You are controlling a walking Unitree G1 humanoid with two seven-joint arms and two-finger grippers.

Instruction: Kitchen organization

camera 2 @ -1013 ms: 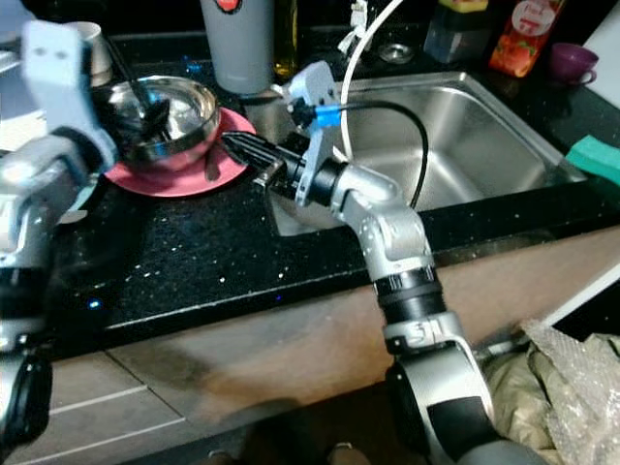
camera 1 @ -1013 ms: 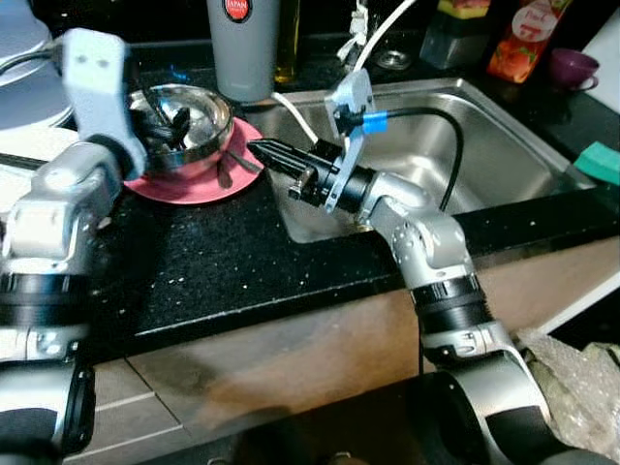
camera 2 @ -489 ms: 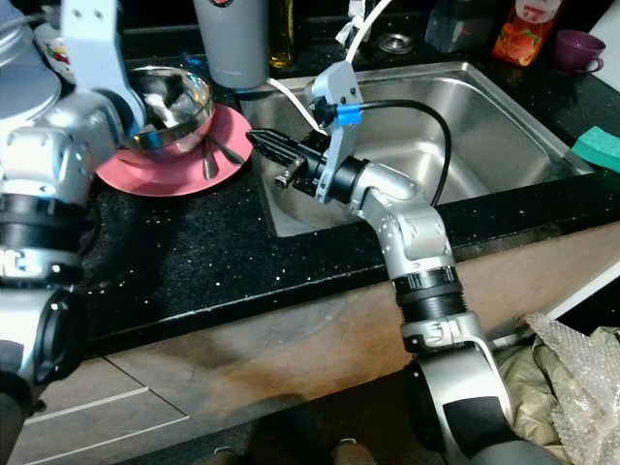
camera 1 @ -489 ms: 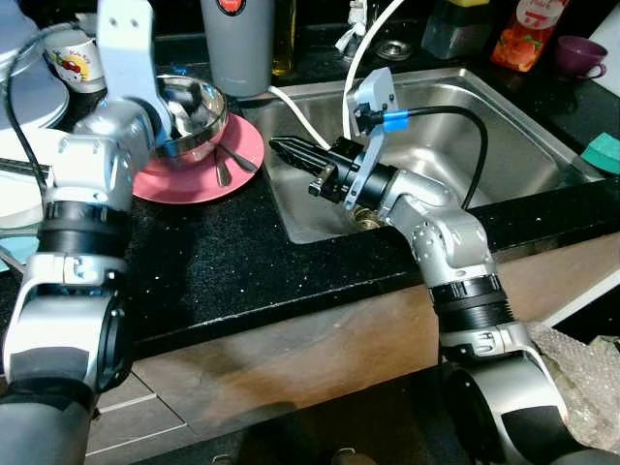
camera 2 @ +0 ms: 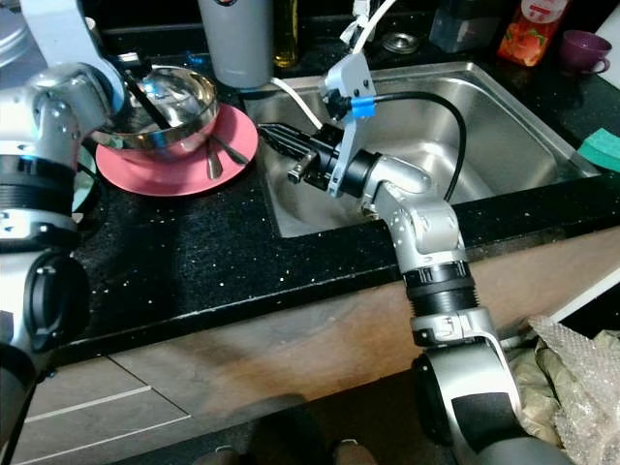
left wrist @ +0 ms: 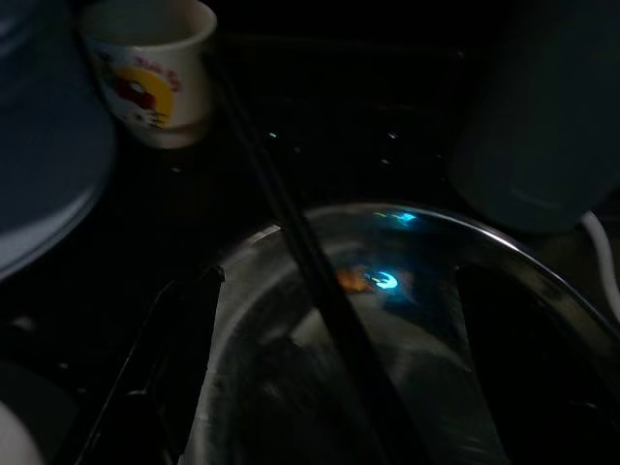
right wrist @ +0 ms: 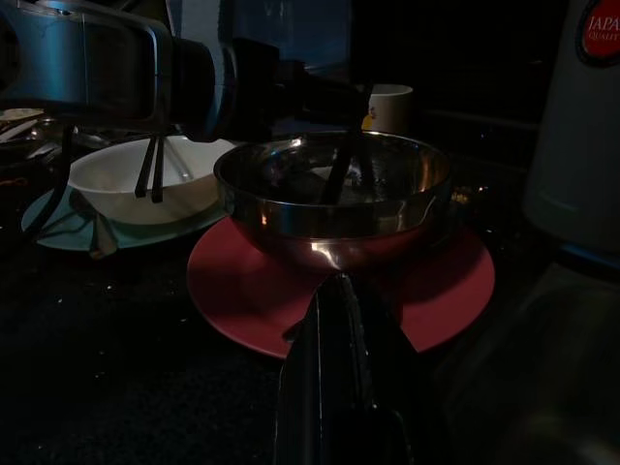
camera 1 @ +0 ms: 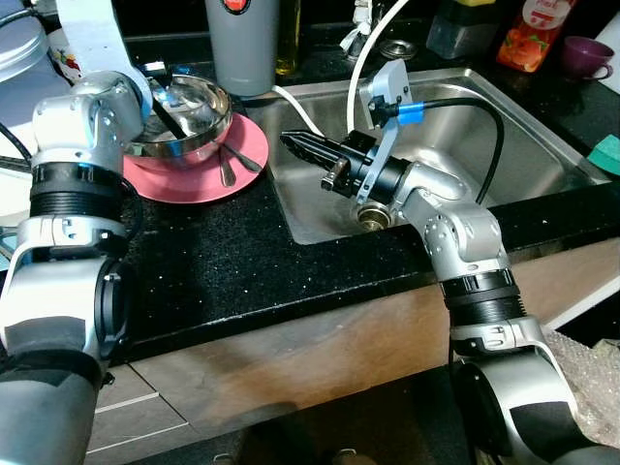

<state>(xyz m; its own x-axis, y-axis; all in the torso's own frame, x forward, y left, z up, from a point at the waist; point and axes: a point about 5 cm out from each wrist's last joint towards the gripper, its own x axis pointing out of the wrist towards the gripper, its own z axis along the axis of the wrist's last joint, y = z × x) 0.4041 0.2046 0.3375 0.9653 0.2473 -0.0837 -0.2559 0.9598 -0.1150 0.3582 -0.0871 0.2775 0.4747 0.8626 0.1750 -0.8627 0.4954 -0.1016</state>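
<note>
Tidying barely begun: dirty dishes sit on the black speckled table (camera 1: 223, 262) beside the empty steel sink (camera 1: 504, 145).

The shiny steel bowl (camera 1: 189, 116) rests on the round pink plate (camera 1: 208, 174), a spoon (camera 1: 223, 172) beside it. The left end effector (camera 1: 163, 89) reaches into the bowl, its fingers open around a thin black stick (left wrist: 320, 291), not gripping it. The right end effector (camera 1: 295, 145) hovers clenched, empty, over the sink's edge.

A black speckled countertop (camera 1: 223, 262) carries a pink plate (camera 1: 199, 179) and grey tumbler (camera 1: 242, 48).
</note>
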